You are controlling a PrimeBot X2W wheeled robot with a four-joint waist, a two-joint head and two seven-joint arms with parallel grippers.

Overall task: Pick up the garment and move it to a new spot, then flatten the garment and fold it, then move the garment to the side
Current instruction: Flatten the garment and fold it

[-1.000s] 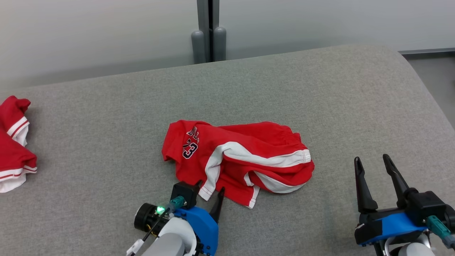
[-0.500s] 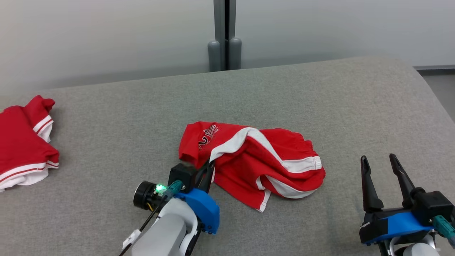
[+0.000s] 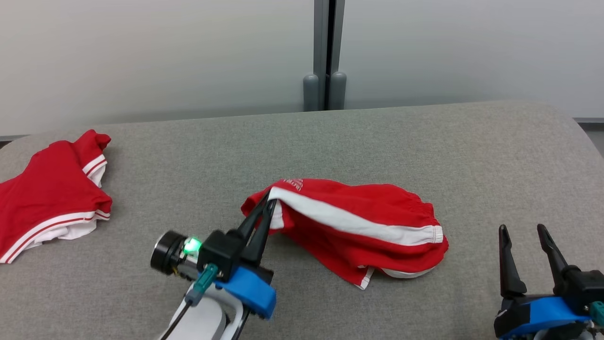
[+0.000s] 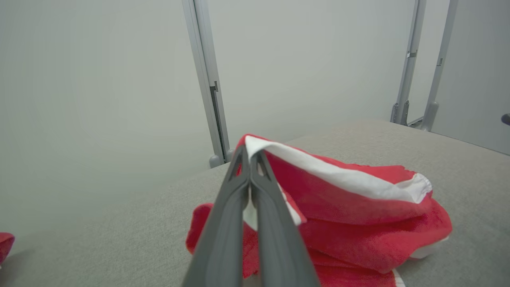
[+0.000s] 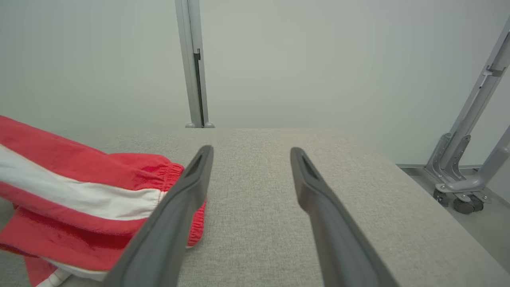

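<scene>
The garment [image 3: 358, 222] is a pair of red shorts with white side stripes, lying crumpled at the middle of the grey padded table [image 3: 424, 141]. My left gripper [image 3: 270, 200] is shut on the garment's left edge at the white stripe and holds that edge lifted off the table. In the left wrist view the closed fingers [image 4: 239, 191] pinch the raised white-striped edge of the garment [image 4: 358, 199]. My right gripper [image 3: 521, 229] stands open at the lower right, apart from the garment, with nothing between its fingers [image 5: 191, 179]. The garment [image 5: 79, 191] lies to the left in the right wrist view.
A second red and white garment [image 3: 52, 189] lies at the table's far left. A grey post [image 3: 325, 56] stands behind the table against a pale wall. The table's right edge curves down toward the floor, where metal frame legs [image 5: 466, 159] stand.
My left gripper has shut on the garment's left edge and lifted it, pulling the cloth up and over. The head camera has shifted, so the whole scene sits lower and further right. My right gripper stays open.
</scene>
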